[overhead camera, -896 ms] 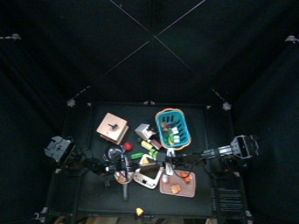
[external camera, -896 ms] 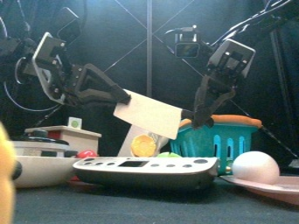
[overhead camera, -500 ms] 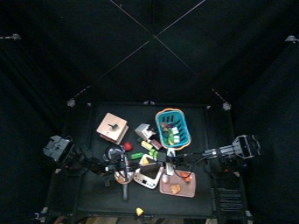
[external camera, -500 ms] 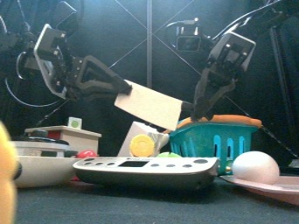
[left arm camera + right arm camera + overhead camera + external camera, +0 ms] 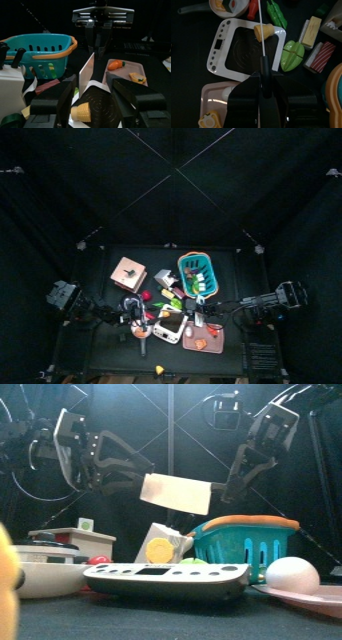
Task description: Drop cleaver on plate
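Observation:
The cleaver [image 5: 177, 492] has a broad white blade and hangs level in the air above the scale, behind it in the front view. My right gripper [image 5: 261, 76] is shut on its dark handle; the blade shows edge-on as a thin line [image 5: 260, 35]. In the left wrist view the right gripper [image 5: 99, 46] holds the blade [image 5: 86, 76] from above. My left gripper [image 5: 93, 102] is open just beside the blade, jaws wide apart. The salmon-pink plate [image 5: 210, 340] lies at the table's front right, below and beside the cleaver; it carries small food pieces [image 5: 137, 68].
A white and black kitchen scale [image 5: 241, 50] with a small ice-cream cone lies under the cleaver. The teal basket [image 5: 251, 544] stands behind the plate. A white egg [image 5: 291, 574] lies on the plate's left part. A tan board [image 5: 128, 272] is at the back left.
The cleaver blade has swung from tilted to level and risen a little. The right arm has lifted. The left gripper has drawn slightly back from the blade.

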